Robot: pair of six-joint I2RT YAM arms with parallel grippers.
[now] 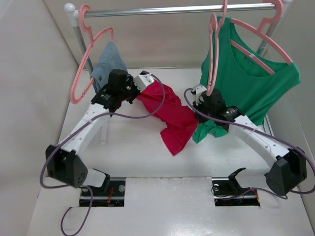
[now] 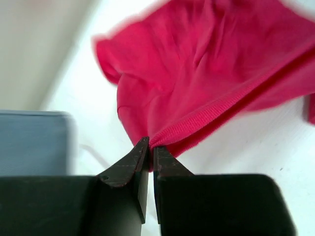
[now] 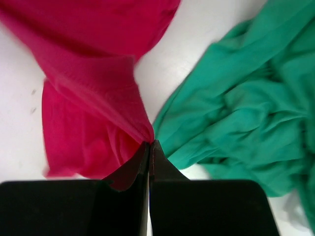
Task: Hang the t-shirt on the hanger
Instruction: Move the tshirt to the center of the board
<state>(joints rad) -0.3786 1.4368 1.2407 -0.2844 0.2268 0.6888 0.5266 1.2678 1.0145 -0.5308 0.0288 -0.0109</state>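
Note:
The crimson t-shirt (image 1: 170, 115) hangs stretched between my two grippers, and its lower part drapes onto the white table (image 1: 133, 152). My left gripper (image 1: 140, 92) is shut on the shirt's ribbed edge; the left wrist view shows its tips (image 2: 151, 147) pinching that edge of the t-shirt (image 2: 206, 64). My right gripper (image 1: 195, 110) is shut on a bunched fold at the shirt's right end, as the right wrist view shows (image 3: 149, 143), with the t-shirt (image 3: 93, 73) to the left. A bare pink hanger (image 1: 212, 59) hangs edge-on just above the right gripper.
A metal rail (image 1: 172, 9) crosses the back. A green top (image 1: 256, 83) on its own pink hanger hangs at the right, its hem next to my right gripper (image 3: 246, 108). A blue-grey cloth (image 1: 109, 61) on a third pink hanger hangs at the left.

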